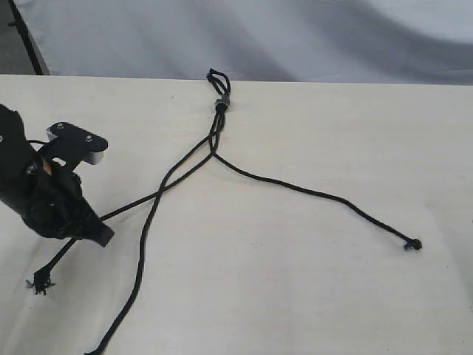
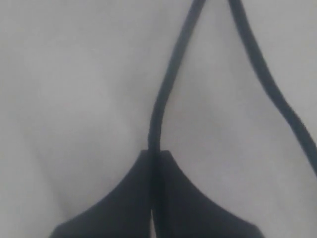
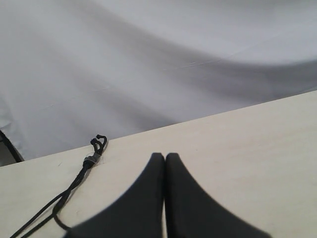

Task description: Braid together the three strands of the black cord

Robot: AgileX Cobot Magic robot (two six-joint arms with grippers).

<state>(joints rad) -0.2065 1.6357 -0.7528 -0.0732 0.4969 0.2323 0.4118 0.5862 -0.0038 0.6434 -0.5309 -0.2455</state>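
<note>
Cord (image 1: 219, 103) seems soft and limp, best held near a frayed end (image 1: 38, 283), where left gripper (image 2: 154, 151) pinches one strand (image 2: 168, 84); right gripper (image 3: 165, 156) closed, empty.

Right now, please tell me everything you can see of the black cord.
The black cord is thin, matte and looks woven. Two of its strands lie slack on the pale table, its loop and grey band at the far edge. After the band it splits into three strands, not braided; two visible ends have frayed knots. Two strands cross near the band, and the left claw is shut on one.
</note>
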